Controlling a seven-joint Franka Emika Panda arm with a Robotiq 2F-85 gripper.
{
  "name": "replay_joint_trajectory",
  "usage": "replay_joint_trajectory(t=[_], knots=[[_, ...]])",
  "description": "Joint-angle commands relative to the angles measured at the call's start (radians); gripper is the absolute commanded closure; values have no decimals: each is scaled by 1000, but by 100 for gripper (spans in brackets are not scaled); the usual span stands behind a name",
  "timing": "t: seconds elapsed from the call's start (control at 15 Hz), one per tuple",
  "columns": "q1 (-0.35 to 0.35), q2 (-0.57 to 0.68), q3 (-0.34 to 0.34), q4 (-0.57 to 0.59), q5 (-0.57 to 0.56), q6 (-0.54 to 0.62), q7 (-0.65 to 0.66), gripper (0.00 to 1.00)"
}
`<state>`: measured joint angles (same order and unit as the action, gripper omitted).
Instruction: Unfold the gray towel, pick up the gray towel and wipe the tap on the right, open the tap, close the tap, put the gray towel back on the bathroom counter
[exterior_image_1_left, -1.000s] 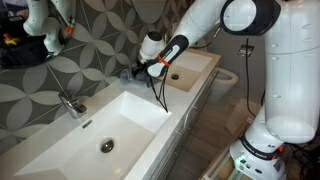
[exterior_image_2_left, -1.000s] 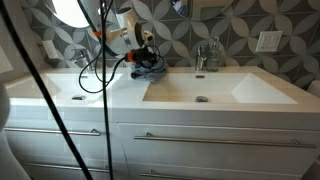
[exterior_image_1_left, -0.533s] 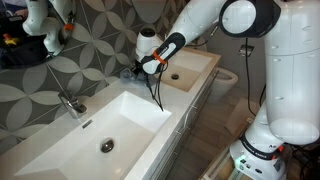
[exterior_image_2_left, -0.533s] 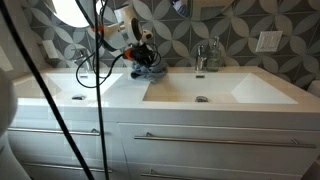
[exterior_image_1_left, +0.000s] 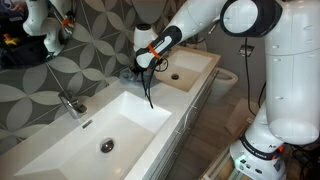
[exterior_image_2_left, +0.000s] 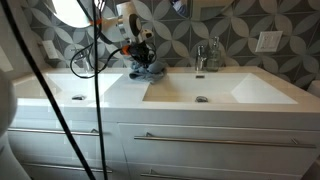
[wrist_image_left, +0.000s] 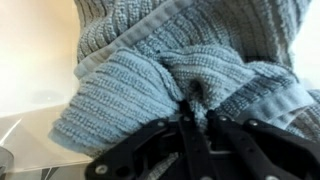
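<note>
Jaws clamp tight on a fold of the bunched gray towel (wrist_image_left: 170, 70) at the vanity surface (exterior_image_2_left: 120, 92); unfolding and wiping the tap (exterior_image_2_left: 203, 55) apparently lie ahead.

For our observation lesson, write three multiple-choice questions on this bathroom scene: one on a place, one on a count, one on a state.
1. Where is the gray knitted towel? A in a basin; B on the floor; C between the two basins.
2. How many basins has the white counter? A one; B two; C three.
3. The black fingers are: A shut on the towel; B open wide; C around a tap.
Answers: C, basins flank it; B, both exterior views show two; A, wrist view shows fabric pinched.
</note>
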<state>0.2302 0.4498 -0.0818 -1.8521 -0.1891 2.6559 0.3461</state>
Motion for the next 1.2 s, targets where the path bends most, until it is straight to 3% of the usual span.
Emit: replay_joint_trajectory(t=[0.0, 0.2, 0.6, 0.87, 1.13], knots=[[-68, -84, 86, -40, 153, -16, -45, 97], [-115, -189, 140, -84, 287, 4, -85, 97], [-132, -378, 135, -162, 362, 64, -71, 97], [-138, -430, 120, -198, 290, -14, -43, 97], [-139, -419, 129, -203, 272, -170, -47, 97]])
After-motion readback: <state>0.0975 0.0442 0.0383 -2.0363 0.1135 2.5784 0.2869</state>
